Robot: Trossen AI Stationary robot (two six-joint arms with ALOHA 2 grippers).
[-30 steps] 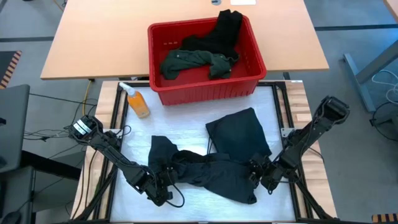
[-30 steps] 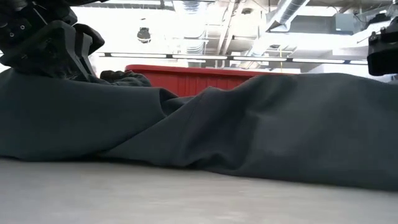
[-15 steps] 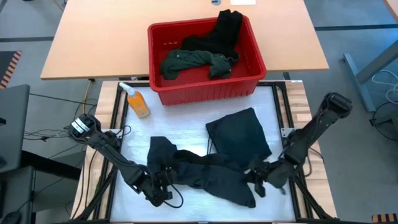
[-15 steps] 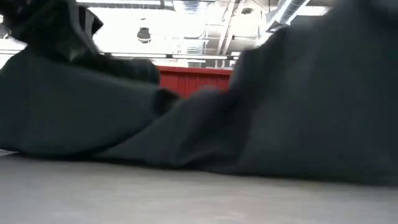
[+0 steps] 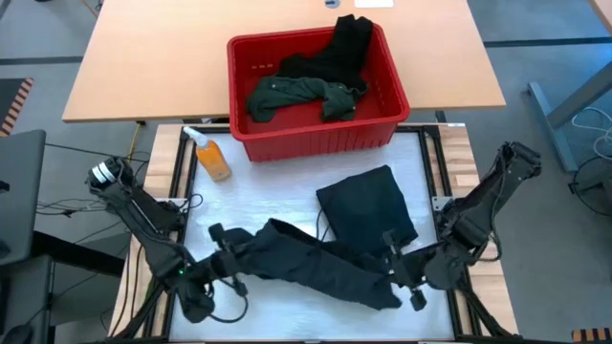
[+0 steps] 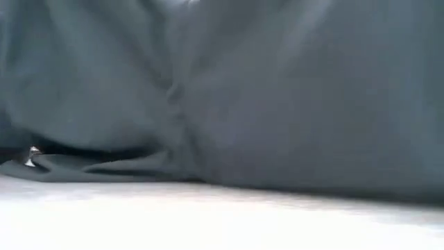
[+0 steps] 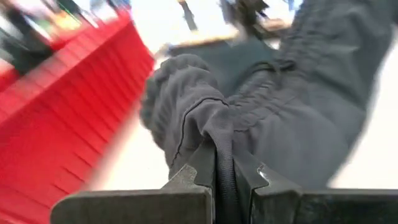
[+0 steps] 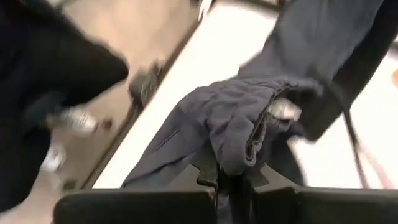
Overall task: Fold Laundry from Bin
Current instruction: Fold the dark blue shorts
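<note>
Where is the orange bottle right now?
In the high view, the orange bottle lies on the table's left side, just left of the red bin, apart from the garments.

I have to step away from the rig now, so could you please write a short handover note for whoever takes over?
Left pincer: shut on one end of the dark trousers, near the table's front left.
Right pincer: shut on the other end, front right.
The trousers are stretched between them above the white mat.
A folded dark piece lies mid-mat.
The red bin holds a green shirt and a black garment.
Left: fold the trousers, then the bin's two pieces.
</note>
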